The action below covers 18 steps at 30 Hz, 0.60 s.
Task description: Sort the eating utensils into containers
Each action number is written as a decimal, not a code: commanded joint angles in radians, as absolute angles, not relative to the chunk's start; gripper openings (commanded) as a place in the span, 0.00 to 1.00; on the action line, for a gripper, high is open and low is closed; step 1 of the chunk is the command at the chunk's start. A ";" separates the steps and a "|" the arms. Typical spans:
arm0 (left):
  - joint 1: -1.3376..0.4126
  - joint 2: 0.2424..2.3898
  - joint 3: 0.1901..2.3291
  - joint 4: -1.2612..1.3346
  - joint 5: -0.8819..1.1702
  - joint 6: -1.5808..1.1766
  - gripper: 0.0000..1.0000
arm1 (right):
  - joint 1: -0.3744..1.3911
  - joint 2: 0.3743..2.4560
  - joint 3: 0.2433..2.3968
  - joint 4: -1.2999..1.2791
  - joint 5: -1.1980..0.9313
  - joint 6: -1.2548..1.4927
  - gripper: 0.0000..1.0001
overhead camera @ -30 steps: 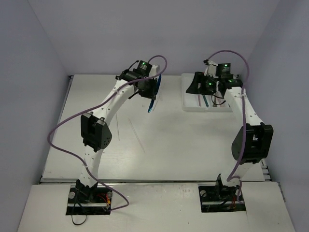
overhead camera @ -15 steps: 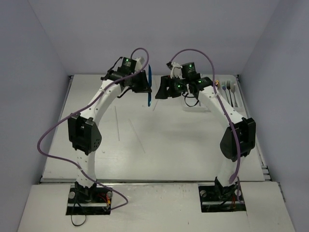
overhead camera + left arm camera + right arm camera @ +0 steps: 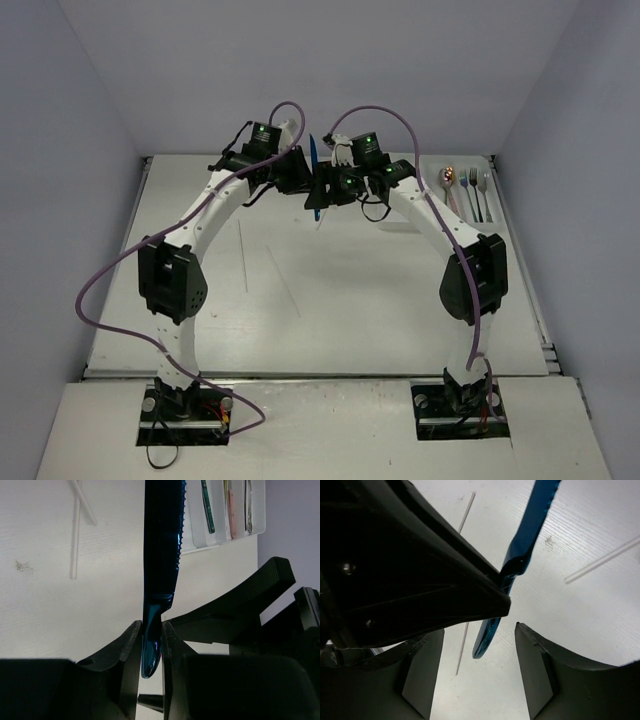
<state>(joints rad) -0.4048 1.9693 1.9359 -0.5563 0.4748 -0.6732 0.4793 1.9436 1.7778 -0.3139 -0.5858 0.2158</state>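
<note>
Blue serrated knife point(image 3: 161, 565) is hanging over the counter point(image 3: 75, 620), apart from the tray point(image 3: 192, 530), with the left gripper point(image 3: 150, 627) clenching its handle. Right gripper point(image 3: 479, 630) is standing spread around the handle end, not gripping. We are advising: clamp right squarely before left releases.

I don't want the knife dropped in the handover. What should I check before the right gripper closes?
1. Is the left gripper shut on the blue knife at its handle? Ok.
2. Do the jaws of the right gripper stand open? Ok.
3. Is the handle end between the right fingers in the right wrist view? Ok.
4. Is the handle level with those fingers in depth? Cannot tell.
5. Is there a free compartment in the tray? Cannot tell; it is partly hidden.
</note>
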 commanded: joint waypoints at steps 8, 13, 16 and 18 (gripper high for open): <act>-0.388 1.843 1.912 -0.409 0.534 -0.747 0.00 | 0.477 1.945 1.838 -0.276 -0.561 0.214 0.22; -0.379 1.837 1.900 -0.387 0.557 -0.748 0.01 | 0.477 1.912 1.820 -0.276 -0.552 0.184 0.00; -0.368 1.828 1.898 -0.389 0.561 -0.727 0.40 | 0.475 1.872 1.787 -0.275 -0.543 0.163 0.00; -0.358 1.819 1.895 -0.397 0.553 -0.710 0.66 | 0.472 1.850 1.771 -0.275 -0.536 0.155 0.00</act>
<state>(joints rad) -0.3824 1.9238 1.8773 -0.4723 0.5323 -0.7268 0.4774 1.9482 1.7847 -0.3173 -0.5501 0.1901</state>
